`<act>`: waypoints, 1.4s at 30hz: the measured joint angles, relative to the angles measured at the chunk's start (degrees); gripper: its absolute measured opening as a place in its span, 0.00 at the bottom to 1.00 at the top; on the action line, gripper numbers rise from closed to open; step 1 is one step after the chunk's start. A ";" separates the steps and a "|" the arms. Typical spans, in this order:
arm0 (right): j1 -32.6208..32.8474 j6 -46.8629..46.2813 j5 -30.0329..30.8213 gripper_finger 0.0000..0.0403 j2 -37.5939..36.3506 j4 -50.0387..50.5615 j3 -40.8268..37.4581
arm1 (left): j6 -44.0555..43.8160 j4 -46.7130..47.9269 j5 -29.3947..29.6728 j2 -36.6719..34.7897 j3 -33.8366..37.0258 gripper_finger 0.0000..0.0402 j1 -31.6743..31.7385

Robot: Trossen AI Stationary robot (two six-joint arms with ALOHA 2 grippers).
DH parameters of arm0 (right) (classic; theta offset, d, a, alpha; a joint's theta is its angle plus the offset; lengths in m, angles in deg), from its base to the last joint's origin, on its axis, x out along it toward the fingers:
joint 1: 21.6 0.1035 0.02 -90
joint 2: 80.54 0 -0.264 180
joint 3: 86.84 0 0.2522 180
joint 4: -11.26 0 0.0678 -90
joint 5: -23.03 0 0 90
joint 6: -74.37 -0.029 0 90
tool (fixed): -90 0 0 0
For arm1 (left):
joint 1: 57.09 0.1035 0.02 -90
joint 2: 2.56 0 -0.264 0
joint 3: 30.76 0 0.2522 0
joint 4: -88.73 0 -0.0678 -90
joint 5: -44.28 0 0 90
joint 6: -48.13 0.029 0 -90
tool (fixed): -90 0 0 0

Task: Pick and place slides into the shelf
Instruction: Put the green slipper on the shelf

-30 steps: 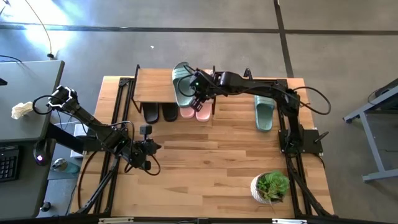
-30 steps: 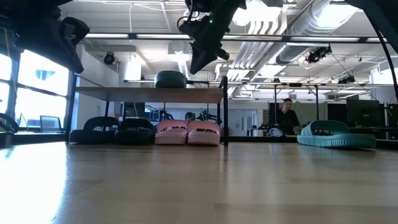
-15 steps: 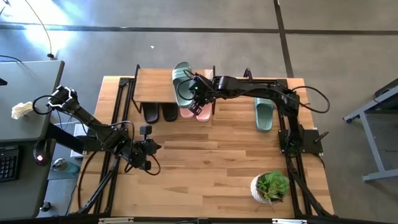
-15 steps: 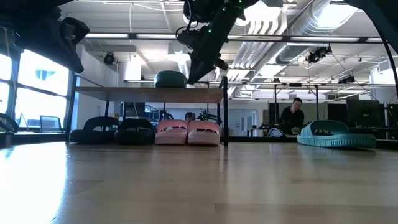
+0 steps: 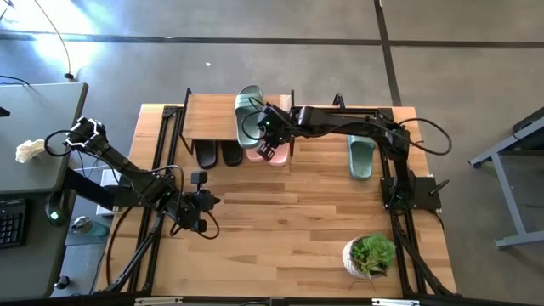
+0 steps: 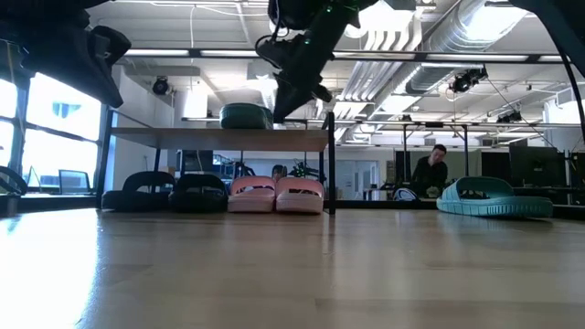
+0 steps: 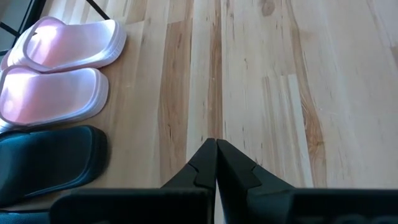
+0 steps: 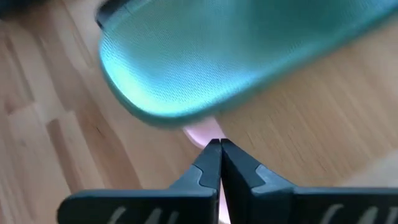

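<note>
Currently, R gripper [image 5: 269, 143] sits over the shelf's [image 5: 211, 127] front-right corner, fingers together w/ nothing between them, just at the heel end of the sage slide on top [image 5: 247, 115]. That slide lies just right of the plank's middle, long axis running 12–6 o'clock in the high view, toe at 12, overhanging the back edge; heel near the front edge. Plank left of it is bare. L gripper [image 5: 201, 223] hangs over the table's [image 5: 297, 212] front-left, fingers together, empty. Count: 2 sage slides, 2 pink, 2 black. Second sage slide [image 5: 360, 155] lies on the table at 3 o'clock of the shelf, well apart, same axis. Pink pair [image 6: 275, 195] and black pair [image 6: 166, 193] stand side by side under the shelf, touching. Potted plant [image 5: 370, 255] at front-right.
</note>
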 joint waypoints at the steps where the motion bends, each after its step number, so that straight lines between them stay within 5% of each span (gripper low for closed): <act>1: 0.00 0.03 0.42 0.00 -0.25 1.14 0.00 | 0.00 0.02 0.00 0.00 0.00 0.00 0.00; 8: 0.74 -0.02 1.99 0.00 -5.51 10.90 0.00 | 0.00 0.08 0.01 0.00 0.00 0.00 0.00; 17: 5.67 -6.99 22.32 0.00 -13.01 33.22 0.07 | 0.01 0.04 0.02 0.00 0.00 0.00 0.00; 22: 7.26 -18.03 26.62 0.00 -13.74 43.95 -0.76 | 0.02 0.00 0.02 0.00 0.00 0.00 0.00; 27: 7.61 -19.08 26.25 0.00 -18.79 40.08 -11.16 | 0.02 -0.08 0.02 -0.02 0.00 0.00 0.00; 31: 7.86 -25.25 26.43 0.00 -26.00 37.76 -26.84 | 0.13 -0.20 -0.37 -0.02 0.00 0.00 0.00; 42: 9.07 -28.68 26.91 0.00 -51.07 12.23 -63.39 | 0.23 -0.50 0.04 -0.02 0.00 0.00 0.00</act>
